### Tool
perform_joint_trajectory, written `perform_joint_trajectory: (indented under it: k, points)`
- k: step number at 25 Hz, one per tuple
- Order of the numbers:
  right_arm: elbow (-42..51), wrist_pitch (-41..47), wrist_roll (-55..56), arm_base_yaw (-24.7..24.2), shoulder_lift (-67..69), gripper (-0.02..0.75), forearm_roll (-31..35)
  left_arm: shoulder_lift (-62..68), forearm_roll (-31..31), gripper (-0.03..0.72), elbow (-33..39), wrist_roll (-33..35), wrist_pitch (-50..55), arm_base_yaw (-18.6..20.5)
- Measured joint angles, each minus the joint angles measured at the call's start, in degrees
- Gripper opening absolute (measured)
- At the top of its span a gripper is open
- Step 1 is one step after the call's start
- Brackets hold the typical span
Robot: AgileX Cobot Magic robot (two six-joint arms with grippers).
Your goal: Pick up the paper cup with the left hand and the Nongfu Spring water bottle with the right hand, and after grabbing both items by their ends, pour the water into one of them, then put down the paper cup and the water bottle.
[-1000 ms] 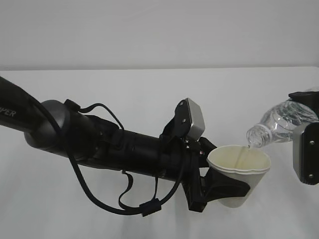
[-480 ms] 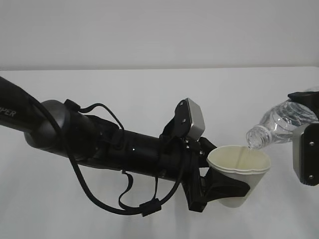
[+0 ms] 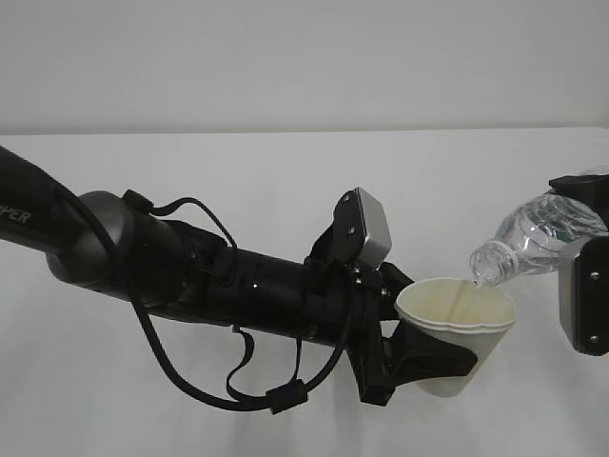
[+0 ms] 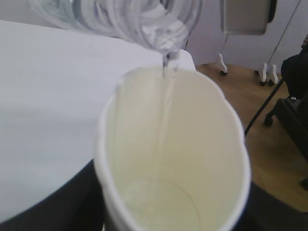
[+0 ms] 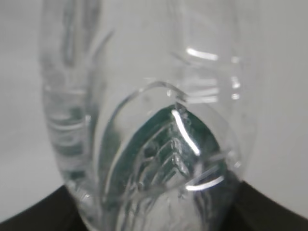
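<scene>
**Bottle tipped over cup, water running in**

The left hand (image 3: 419, 357) has its jaws clamped around the lower wall of the paper cup (image 3: 457, 333), holding it upright above the white table (image 3: 285, 171). The black fingers wrap the cup from its 9 o'clock side, and the rolled rim stands free above them. The right hand (image 3: 580, 276) grips the Nongfu Spring water bottle (image 3: 538, 236) by its base end, jaws closed on the ribbed body; the bottle lies nearly level with its capless neck dipping toward 8 o'clock.

The neck opening hangs just above the cup's rim at about 1 o'clock of the mouth, apart from the paper. A thin stream of the water (image 4: 166, 91) drops from the neck down the cream inside wall; a shallow pool shows at the bottom of the cup in the left wrist view.

Outward, the left arm stretches away toward 9 o'clock with looped cables hanging under it. The tabletop lies open behind and to the 12 o'clock side of both grippers. In the left wrist view the table's edge curves past the cup at 1 o'clock, with wooden floor (image 4: 269, 139) beyond.
</scene>
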Motion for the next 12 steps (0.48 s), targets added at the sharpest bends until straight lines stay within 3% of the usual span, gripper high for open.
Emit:
perform_joint_trajectory:
  k: [12]
  points:
    - [0.0, 0.0, -0.1, 0.0, 0.0, 0.403, 0.0, 0.0, 0.0, 0.428, 0.0, 0.0, 0.0, 0.0]
